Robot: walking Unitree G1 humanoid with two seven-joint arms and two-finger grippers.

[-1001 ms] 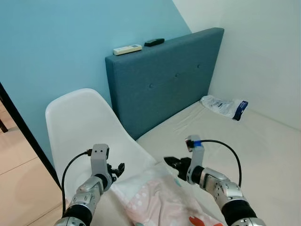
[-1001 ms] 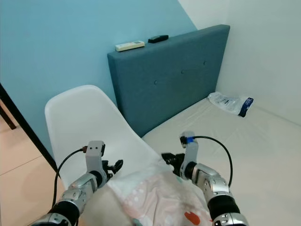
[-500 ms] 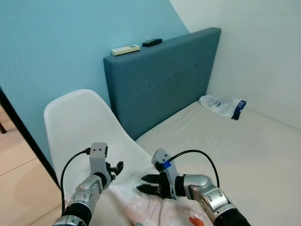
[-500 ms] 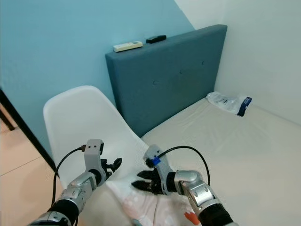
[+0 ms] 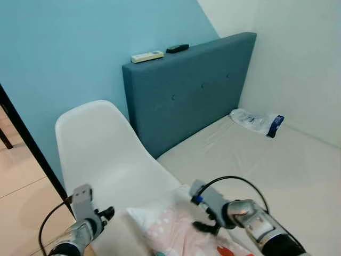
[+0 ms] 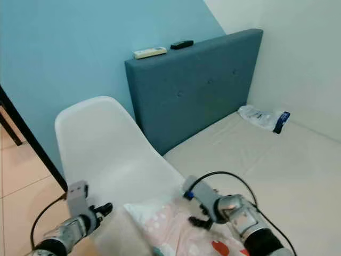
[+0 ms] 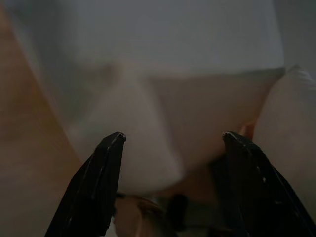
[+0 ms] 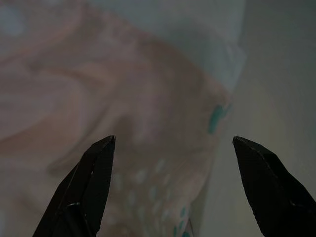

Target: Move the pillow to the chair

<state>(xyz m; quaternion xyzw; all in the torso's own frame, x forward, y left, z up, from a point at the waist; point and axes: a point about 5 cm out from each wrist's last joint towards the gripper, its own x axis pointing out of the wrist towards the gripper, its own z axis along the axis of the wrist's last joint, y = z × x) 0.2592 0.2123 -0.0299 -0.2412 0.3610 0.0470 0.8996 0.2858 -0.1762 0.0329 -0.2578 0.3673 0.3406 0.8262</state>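
Two silver metal arms with black joints, each carrying a grey camera block and a looping black cable; the right block (image 5: 198, 190) seems blue-marked.

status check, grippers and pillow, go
Both grippers open: left gripper low beside the chair, right gripper over the pillow. Pillow on the bed's edge beside the chair, ungripped. Nothing in the way.

Teal wall (image 5: 80, 32) — blue headboard (image 5: 186, 90), bare mattress (image 5: 277, 165), tan floor (image 5: 21, 186).
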